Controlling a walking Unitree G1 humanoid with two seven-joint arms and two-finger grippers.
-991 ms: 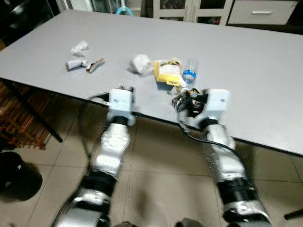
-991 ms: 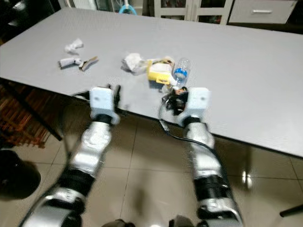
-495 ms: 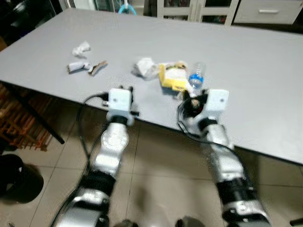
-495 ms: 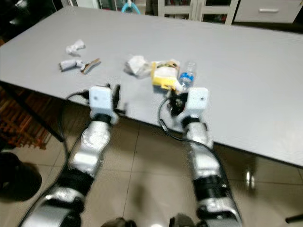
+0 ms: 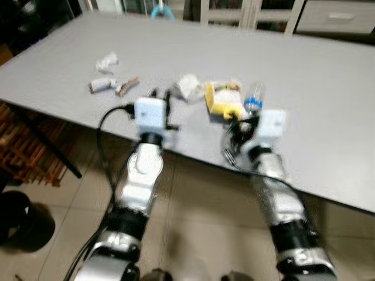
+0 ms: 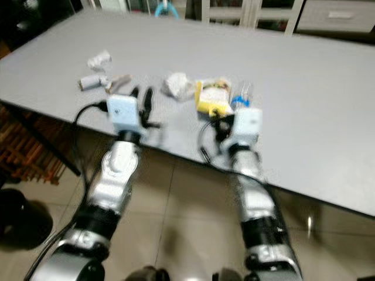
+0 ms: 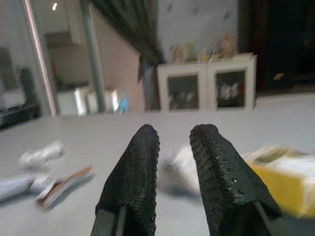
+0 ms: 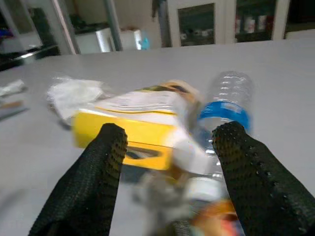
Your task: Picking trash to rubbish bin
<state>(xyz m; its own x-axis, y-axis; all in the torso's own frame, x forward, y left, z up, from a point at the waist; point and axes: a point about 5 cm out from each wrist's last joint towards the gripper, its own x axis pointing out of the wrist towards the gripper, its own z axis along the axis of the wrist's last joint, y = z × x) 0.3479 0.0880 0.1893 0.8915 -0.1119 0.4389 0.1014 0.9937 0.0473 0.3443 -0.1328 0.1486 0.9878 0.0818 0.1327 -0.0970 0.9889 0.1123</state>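
both silver arms reach over the grey table point(image 6: 304, 76) edge toward a yellow box point(image 6: 209, 100) and plastic bottle point(image 6: 241, 96).

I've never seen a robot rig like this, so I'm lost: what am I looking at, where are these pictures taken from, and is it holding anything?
This is a humanoid robot with two silver arms. Two pictures come from its head cameras, looking down; two from cameras on its wrists, looking along black fingers. On the grey table lie a yellow box, a plastic bottle, crumpled paper and small scraps. The left gripper is nearly closed and holds nothing. The right gripper is open, facing the bottle and box, and holds nothing.
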